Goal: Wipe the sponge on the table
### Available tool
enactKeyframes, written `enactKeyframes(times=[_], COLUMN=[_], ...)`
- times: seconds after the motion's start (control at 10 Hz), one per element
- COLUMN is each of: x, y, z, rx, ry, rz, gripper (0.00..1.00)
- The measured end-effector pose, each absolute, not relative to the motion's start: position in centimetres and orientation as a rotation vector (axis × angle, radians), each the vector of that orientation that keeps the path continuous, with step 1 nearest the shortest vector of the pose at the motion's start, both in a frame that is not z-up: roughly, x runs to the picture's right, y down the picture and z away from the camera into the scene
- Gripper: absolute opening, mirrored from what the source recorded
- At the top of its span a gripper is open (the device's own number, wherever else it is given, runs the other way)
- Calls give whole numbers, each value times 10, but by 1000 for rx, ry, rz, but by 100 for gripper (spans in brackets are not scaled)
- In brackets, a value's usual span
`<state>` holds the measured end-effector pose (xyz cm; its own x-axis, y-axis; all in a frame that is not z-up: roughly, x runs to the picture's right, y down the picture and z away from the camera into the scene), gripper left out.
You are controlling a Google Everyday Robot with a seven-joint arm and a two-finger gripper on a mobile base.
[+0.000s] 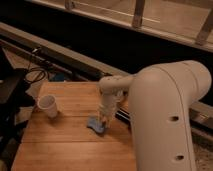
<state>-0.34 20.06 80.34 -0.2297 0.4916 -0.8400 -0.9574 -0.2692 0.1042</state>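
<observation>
The blue sponge [95, 125] lies flat on the light wooden table [65, 145], right of its middle. My gripper [103, 118] points straight down onto the sponge's right end and is shut on it, holding it against the wood. The white arm [167, 120] fills the right side of the view and hides the table's right part.
A white paper cup [48, 106] stands upright on the table's left side, well apart from the sponge. A dark object [122, 115] lies on the table just right of the gripper. Black gear and cables [20, 87] sit off the left edge.
</observation>
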Motion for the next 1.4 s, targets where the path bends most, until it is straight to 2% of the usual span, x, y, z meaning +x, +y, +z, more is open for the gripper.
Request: enactKeyframes(times=[0.2,0.5,0.7,0.9,1.1,1.4], x=[-6,-51,-88,-100,-96,-46], y=[200,211,236,264,280,286], z=[792,767,741,729,730,739], rx=[-878,-963,-1036,-1064,-1064,-1020], ry=[743,657,613,639,698,789], rz=[1682,1581,1472,1399,1395,1467], gripper=[0,0,0,0,0,0])
